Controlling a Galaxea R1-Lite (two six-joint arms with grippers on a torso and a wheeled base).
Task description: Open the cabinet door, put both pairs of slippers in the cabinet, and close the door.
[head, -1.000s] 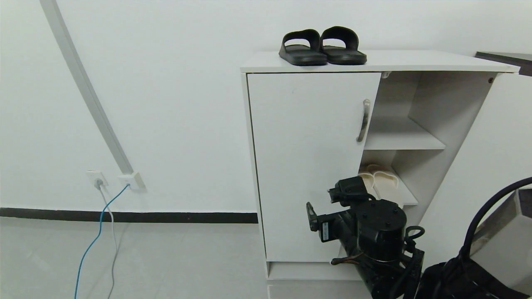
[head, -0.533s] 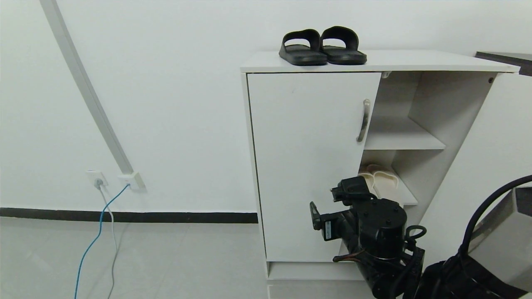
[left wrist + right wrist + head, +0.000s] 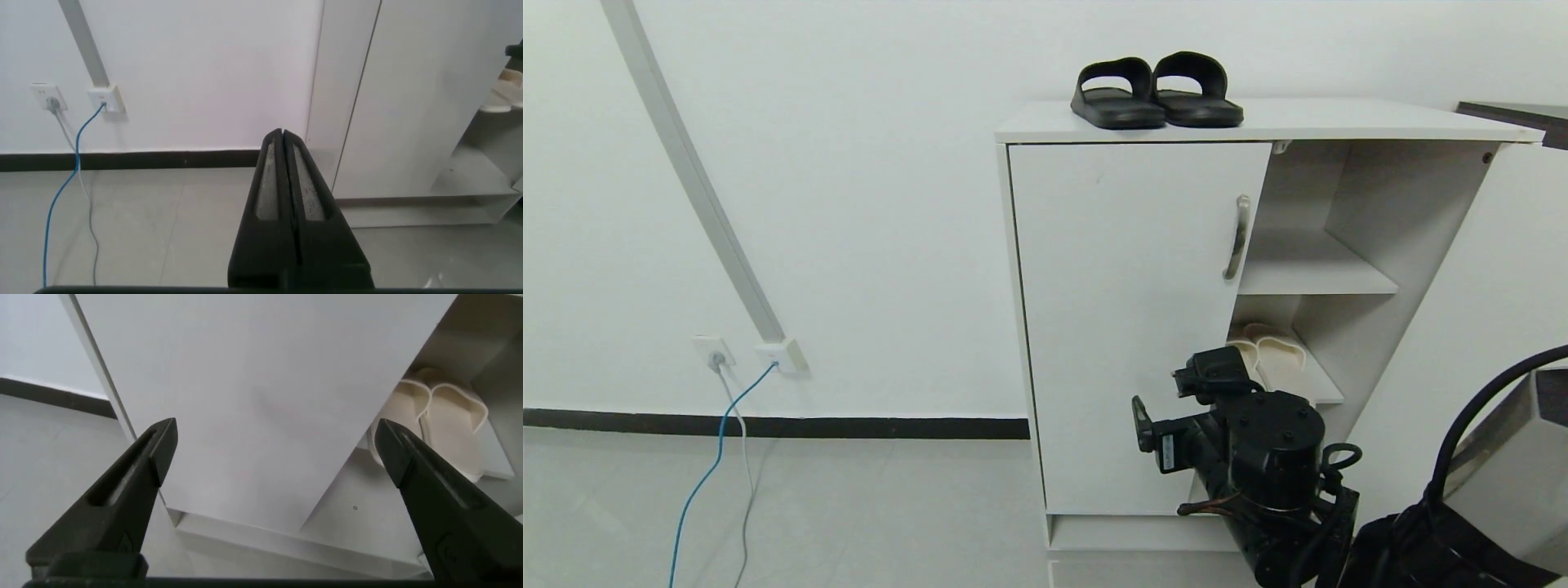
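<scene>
R gripper (image 3: 1170, 398) has slid a touch toward the open side of the cabinet (image 3: 1339, 118) over the last sec, then barely budged. Its jaws stand wide apart w/ nothing btwn them. L gripper (image 3: 282, 175) is pressed fully closed and empty, out over the floor w/ the cabinet off to one side.

Beige slippers (image 3: 429, 416) sit on the lower shelf inside, just past the R gripper. Black slippers (image 3: 1156, 94) are well above it, on the cabinet top near the front edge. The shut door (image 3: 1127, 327) is straight ahead of the R gripper; the open door (image 3: 1486, 327) is off to its outer side.

Risks, as I judge them:
- The wide jaws may clip the shut door's free edge on the way up.
- A high reach could shove the black slippers back or catch only one.
- The arm may bump the open door.
</scene>
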